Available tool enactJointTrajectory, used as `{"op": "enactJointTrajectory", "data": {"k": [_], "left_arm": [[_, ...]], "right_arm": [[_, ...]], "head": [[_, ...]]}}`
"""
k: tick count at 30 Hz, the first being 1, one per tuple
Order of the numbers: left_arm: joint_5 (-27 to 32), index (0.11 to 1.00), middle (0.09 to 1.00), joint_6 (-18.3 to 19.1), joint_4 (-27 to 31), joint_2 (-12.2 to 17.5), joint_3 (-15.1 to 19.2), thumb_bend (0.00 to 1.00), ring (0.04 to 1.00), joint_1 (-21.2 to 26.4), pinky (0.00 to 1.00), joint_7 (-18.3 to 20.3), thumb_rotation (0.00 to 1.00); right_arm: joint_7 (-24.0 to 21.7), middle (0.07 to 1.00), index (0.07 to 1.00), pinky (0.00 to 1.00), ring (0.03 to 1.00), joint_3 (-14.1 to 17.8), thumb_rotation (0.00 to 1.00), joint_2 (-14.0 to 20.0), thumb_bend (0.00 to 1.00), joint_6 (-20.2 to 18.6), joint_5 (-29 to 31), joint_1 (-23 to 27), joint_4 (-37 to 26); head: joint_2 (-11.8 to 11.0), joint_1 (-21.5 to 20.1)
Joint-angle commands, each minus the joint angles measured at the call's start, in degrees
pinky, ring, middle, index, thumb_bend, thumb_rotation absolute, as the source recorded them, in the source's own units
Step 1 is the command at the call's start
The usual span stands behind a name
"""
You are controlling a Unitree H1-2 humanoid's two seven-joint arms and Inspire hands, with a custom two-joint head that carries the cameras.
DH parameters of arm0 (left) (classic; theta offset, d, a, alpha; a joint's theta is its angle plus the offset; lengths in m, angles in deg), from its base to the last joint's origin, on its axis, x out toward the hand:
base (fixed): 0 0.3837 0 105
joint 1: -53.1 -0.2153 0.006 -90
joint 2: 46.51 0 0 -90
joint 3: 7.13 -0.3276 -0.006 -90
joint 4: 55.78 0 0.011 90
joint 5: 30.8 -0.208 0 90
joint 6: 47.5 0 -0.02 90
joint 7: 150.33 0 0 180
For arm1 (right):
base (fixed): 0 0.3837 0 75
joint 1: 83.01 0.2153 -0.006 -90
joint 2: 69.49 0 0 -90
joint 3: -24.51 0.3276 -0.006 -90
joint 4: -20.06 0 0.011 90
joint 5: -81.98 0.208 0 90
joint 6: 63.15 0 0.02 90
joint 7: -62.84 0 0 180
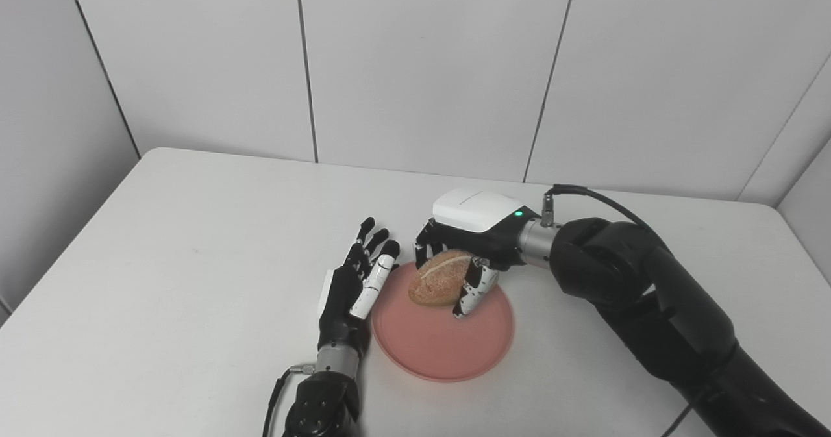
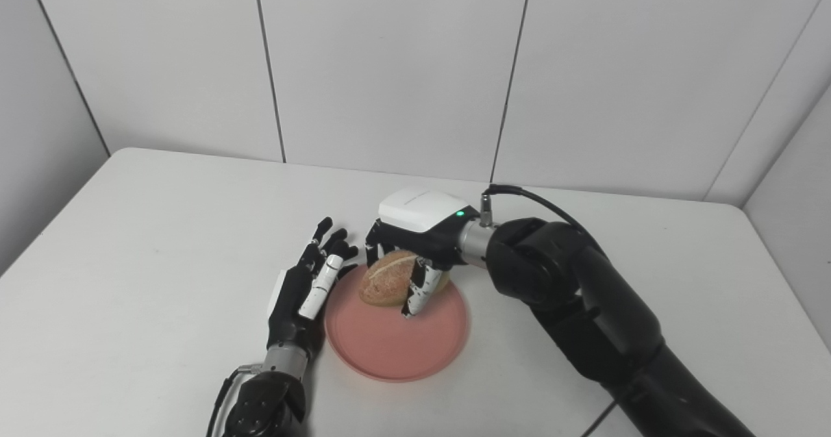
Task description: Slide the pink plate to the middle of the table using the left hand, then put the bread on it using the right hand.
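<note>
Two hands: both are at the pink plate (image 1: 443, 333), which lies near the middle of the white worktop (image 1: 195, 242).
Bread position: the bread roll (image 1: 440, 278) is over the far part of the plate, inside its rim; I cannot tell if its underside already touches the plate.
Bread axis: its long side runs about left to right, a little tilted, with the pale score line on top.
Right hand: the right hand (image 1: 464, 249) comes from the right side and covers the roll from above and behind.
Right fingers: the fingers (image 1: 472, 291) are curled closed around the roll and grip it, the thumb in front, the others at the far side.
Left hand: the left hand (image 1: 354, 287) is held on edge, palm toward the plate, just beside the left rim of the plate.
Left fingers: straight and slightly apart, pointing away from the robot, holding nothing.
Key relation: the plate is directly under the roll, so I judge that only lowering and letting go is left.
</note>
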Motion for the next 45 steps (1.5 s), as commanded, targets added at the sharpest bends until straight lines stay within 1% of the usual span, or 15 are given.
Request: {"op": "enactJointTrajectory", "data": {"k": [1,5,10,20,24,25,26,28,29,30,31,32,33,36,45], "left_arm": [[-0.01,0.92,0.911,0.68,0.55,0.01,-0.12,0.77,0.822,-0.12,0.75,0.03,0.67],[0.0,0.913,0.911,0.86,0.62,0.03,-0.12,0.78,0.816,-0.21,0.75,0.08,0.66],[0.48,0.923,0.921,1.04,0.82,0.02,-0.08,0.77,0.819,-0.23,0.76,0.45,0.68],[1.0,0.931,0.932,1.3,0.98,0.03,0.09,0.78,0.83,-0.26,0.77,0.88,0.7],[1.17,0.926,0.931,1.27,0.97,0.01,0.17,0.78,0.825,-0.26,0.77,1.05,0.69],[1.25,0.926,0.932,1.29,0.96,-0.01,0.2,0.78,0.826,-0.26,0.77,1.14,0.69],[1.24,0.926,0.932,1.27,0.92,0.01,0.21,0.77,0.826,-0.25,0.77,1.18,0.69],[1.15,0.923,0.931,1.22,0.85,0.11,0.16,0.78,0.828,-0.23,0.77,1.19,0.69],[1.15,0.921,0.932,1.24,0.81,0.16,0.13,0.78,0.833,-0.22,0.77,1.21,0.69],[1.2,0.921,0.933,1.3,0.82,0.2,0.13,0.78,0.836,-0.23,0.77,1.21,0.69],[1.23,0.924,0.934,1.34,0.82,0.21,0.13,0.78,0.837,-0.23,0.76,1.21,0.69],[1.42,0.926,0.936,1.33,0.81,0.24,0.18,0.78,0.84,-0.22,0.76,1.33,0.69],[1.57,0.93,0.94,1.31,0.8,0.25,0.22,0.78,0.849,-0.21,0.77,1.41,0.69],[2.36,0.933,0.945,1.41,0.94,0.22,0.39,0.77,0.859,-0.21,0.8,1.76,0.69],[2.76,0.925,0.933,1.6,1.12,0.21,0.77,0.77,0.848,-0.26,0.8,1.97,0.69]], "right_arm": [[0.71,0.444,0.516,0.31,0.375,0.0,0.0,-0.29,0.53,2.25,-0.38,2.47,-0.23],[1.06,0.472,0.497,0.34,0.408,-1.2,0.0,-1.01,0.53,2.88,-0.58,2.07,1.79],[1.63,0.469,0.496,0.33,0.397,-2.06,0.0,-1.3,0.53,3.93,-0.86,1.7,3.41],[1.82,0.48,0.488,0.33,0.403,-2.12,0.0,-1.43,0.53,5.08,-1.08,1.42,4.83],[1.87,0.458,0.512,0.34,0.409,-1.89,0.0,-1.51,0.53,5.0,-0.94,1.35,4.71],[2.29,0.485,0.499,0.38,0.466,-1.47,0.0,-1.6,0.53,4.6,-0.9,1.08,4.28],[2.53,0.491,0.496,0.39,0.478,-0.98,0.0,-1.74,0.53,4.1,-0.62,0.82,3.9],[2.66,0.622,0.494,0.48,0.573,-0.05,0.1,-1.95,0.53,3.13,-0.04,0.44,3.27],[2.55,0.675,0.522,0.54,0.631,0.32,0.13,-2.02,0.62,2.68,0.1,0.31,2.92],[2.41,0.698,0.576,0.56,0.662,0.64,0.14,-2.07,0.81,2.38,0.11,0.22,2.54],[2.29,0.712,0.617,0.58,0.686,0.86,0.16,-2.12,0.92,2.23,0.07,0.15,2.28],[2.05,0.725,0.642,0.59,0.705,1.04,0.18,-2.03,0.97,2.18,0.06,0.19,1.96],[1.88,0.749,0.67,0.61,0.735,1.17,0.21,-1.98,0.99,2.2,0.05,0.22,1.78],[1.0,0.768,0.69,0.63,0.757,1.34,0.23,-1.6,1.0,2.15,0.14,0.42,1.34],[-0.72,0.75,0.701,0.69,0.765,2.04,0.31,-0.57,1.0,2.15,1.36,0.77,0.62]], "head": [[0.15,-0.09],[0.26,-0.33],[0.5,-0.47],[0.67,-0.55],[0.7,-0.46],[0.68,-0.39],[0.68,-0.39],[0.69,-0.54],[0.69,-0.54],[0.69,-0.64],[0.69,-0.64],[0.69,-0.73],[0.69,-0.73],[0.72,-0.76],[0.9,-1.18]]}}
